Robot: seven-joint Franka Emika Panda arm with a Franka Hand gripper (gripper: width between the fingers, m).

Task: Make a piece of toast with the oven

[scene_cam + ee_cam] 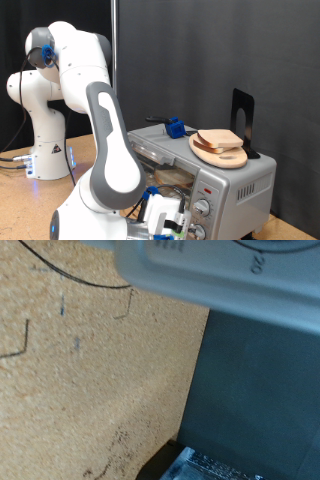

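Note:
The silver-grey oven (235, 185) stands at the exterior view's right on the cork table. Two pieces of toast (222, 138) lie stacked on a round wooden plate (212, 153) on top of the oven. My gripper (166, 221) is low at the exterior view's bottom, right in front of the oven's knobs (203, 208). In the wrist view the oven's front panel (215, 265) with a dial marking "20" fills one edge, very close. A grey part of the gripper (215, 466) shows at the opposite edge. Nothing shows between the fingers.
A blue object (175, 127) and a black upright bracket (243, 118) sit on the oven's top. The oven's front opening (160, 160) faces the arm. The robot base (45, 150) and cables (10, 160) are at the left. The cork tabletop (80, 370) lies below the gripper.

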